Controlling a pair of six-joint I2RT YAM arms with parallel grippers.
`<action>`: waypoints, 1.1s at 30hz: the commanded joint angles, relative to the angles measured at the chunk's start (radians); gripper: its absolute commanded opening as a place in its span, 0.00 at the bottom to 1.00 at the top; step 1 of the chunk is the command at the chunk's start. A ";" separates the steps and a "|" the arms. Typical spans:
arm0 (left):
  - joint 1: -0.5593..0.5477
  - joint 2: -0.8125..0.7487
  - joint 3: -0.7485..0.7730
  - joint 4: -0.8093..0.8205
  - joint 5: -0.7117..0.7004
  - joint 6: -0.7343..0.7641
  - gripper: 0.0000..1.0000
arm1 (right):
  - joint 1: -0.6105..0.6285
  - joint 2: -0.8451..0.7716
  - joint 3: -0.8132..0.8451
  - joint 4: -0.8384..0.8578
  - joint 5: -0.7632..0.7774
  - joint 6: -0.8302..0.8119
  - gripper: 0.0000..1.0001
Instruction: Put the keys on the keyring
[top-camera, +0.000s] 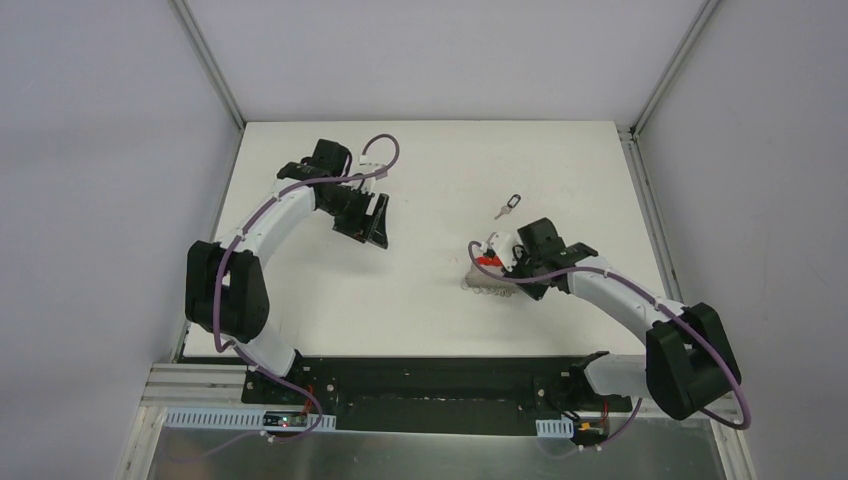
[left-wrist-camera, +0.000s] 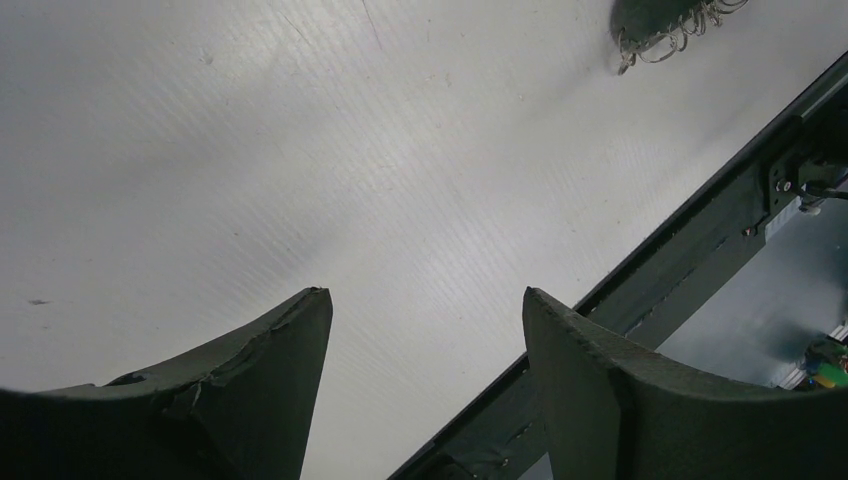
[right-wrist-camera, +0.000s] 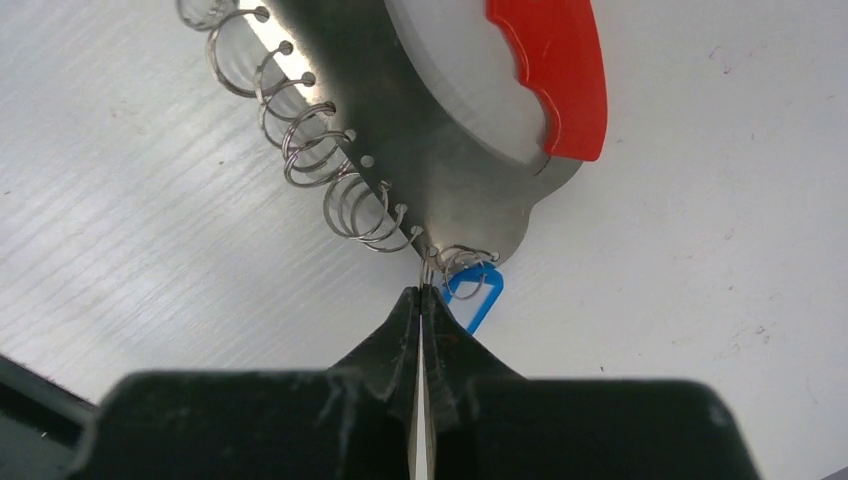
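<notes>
Lower center of the right wrist view, the right gripper (right-wrist-camera: 421, 300) is pinched shut at the end ring of the keyring (right-wrist-camera: 440, 150), where the blue key (right-wrist-camera: 473, 297) sits. Threading it looks to be in hand. The left gripper (left-wrist-camera: 425, 330) hangs open. 1 silver key (top-camera: 507, 206) lies apart, upper center overhead, and likely needs fetching next.

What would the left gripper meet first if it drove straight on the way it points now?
Probably bare table: the open left gripper points at it, with the keyring off to one side. Depth is unclear.
</notes>
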 joint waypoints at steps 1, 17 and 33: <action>0.000 -0.017 0.068 -0.051 0.053 0.082 0.71 | -0.016 -0.048 0.080 -0.098 -0.084 -0.047 0.00; -0.089 -0.110 0.083 0.121 0.235 0.114 0.61 | -0.141 -0.149 0.250 -0.113 -0.512 -0.067 0.00; -0.309 -0.117 0.276 0.113 0.201 0.179 0.56 | -0.155 -0.074 0.460 -0.107 -0.697 0.036 0.00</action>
